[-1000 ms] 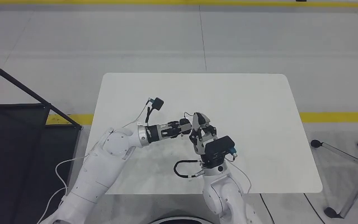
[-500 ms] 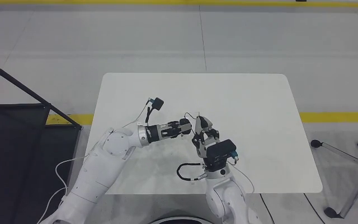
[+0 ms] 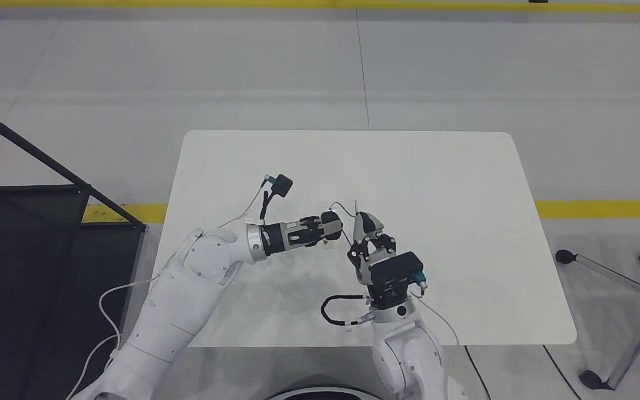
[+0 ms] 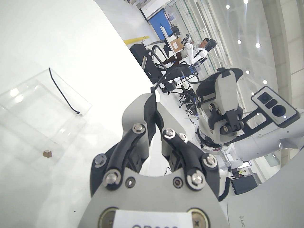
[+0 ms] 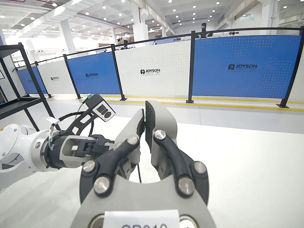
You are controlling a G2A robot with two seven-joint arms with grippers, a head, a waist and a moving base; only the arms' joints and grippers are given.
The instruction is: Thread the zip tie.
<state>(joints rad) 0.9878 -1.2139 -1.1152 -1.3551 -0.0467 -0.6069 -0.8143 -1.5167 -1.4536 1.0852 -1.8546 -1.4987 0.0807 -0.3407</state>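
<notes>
Now we see the left gripper and right gripper both pinched shut on the zip tie; its strip arches between them, tip pointing beyond the right one

Lab hall: blue fence panels, yellow floor line, ceiling lights.
</notes>
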